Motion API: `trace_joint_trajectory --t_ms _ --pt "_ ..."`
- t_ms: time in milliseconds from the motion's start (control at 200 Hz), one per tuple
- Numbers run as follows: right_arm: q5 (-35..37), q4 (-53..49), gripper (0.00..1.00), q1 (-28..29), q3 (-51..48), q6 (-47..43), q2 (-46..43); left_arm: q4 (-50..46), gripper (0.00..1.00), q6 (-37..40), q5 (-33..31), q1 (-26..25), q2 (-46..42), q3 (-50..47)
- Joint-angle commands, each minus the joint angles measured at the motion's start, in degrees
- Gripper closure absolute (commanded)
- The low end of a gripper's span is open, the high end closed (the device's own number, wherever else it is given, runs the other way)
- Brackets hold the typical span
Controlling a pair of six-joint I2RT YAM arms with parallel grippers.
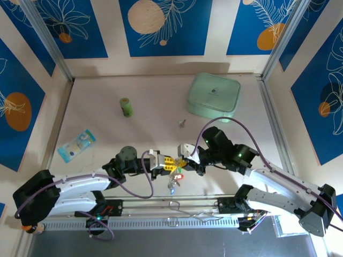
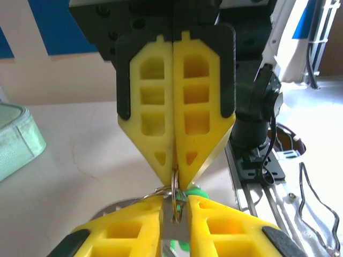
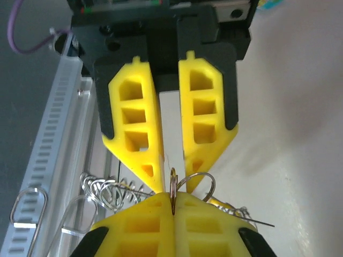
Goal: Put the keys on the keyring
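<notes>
My two grippers meet tip to tip above the table's near edge. My right gripper [image 1: 182, 161] [image 3: 173, 202] is shut on a thin metal ring [image 3: 173, 181] seen edge-on. My left gripper [image 1: 169, 164] [image 2: 174, 217] stands slightly open, its fingers either side of that same ring [image 2: 175, 188] with a gap showing. Below them hangs a bunch of keys [image 1: 174, 179] with green, red and yellow tags; a green tag [image 2: 196, 191] peeks out behind the fingers. A coiled, chain-like silvery keyring [image 3: 107, 190] hangs beside the held ring. One plain key [image 1: 182, 123] lies alone mid-table.
A mint-green rounded box [image 1: 213, 96] stands at the back right and a green bottle [image 1: 126, 107] at the back left. A blue packet [image 1: 76, 144] lies at the left. A slotted rail [image 3: 51, 155] and loose wire clips [image 1: 185, 206] run along the near edge under the grippers.
</notes>
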Motion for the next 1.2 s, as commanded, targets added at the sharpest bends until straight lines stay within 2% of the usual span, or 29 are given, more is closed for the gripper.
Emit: trace_joint_trajectory --t_ms 0,100,230,335,405,500,555,730,1035,1195 --pt "0.94 -7.35 1.0 0.85 5.2 -5.37 2.08 -10.78 0.85 4.23 -1.1 -0.26 -1.04 4.88" --pt "3.07 -10.85 1.0 2.34 7.76 -8.18 4.63 -15.84 0.9 5.83 -1.07 -0.32 -0.25 6.89" --pt "4.27 -12.33 1.0 4.11 9.72 -9.5 6.7 -13.57 0.91 5.35 -0.95 -0.43 -0.3 6.53" --pt "4.19 -12.13 1.0 5.02 10.27 -9.62 7.51 -11.87 1.0 5.27 -0.59 -0.43 -0.66 6.14" --pt "3.6 -10.58 1.0 4.88 9.83 -8.44 7.02 -9.42 1.0 4.96 -0.22 -0.43 -1.22 5.25" --pt "2.06 -5.34 0.72 2.88 6.38 -4.24 3.1 -5.06 1.0 3.89 -0.77 -0.43 -2.51 3.06" --pt "0.14 -2.17 0.65 0.82 3.65 -1.12 0.18 -2.44 1.0 3.06 -1.11 -0.43 -3.22 1.66" --pt "-2.2 1.85 0.64 -2.42 -1.99 5.7 -5.33 4.55 1.0 1.13 -0.91 -0.45 -3.83 -1.33" --pt "-3.15 1.39 0.65 -1.49 -2.23 7.52 -4.36 5.22 1.0 1.12 -0.8 -0.43 -3.22 -1.02" --pt "-3.74 1.27 0.69 -1.34 -1.9 7.39 -3.38 5.33 1.0 1.2 -0.86 -0.43 -2.95 -0.92"
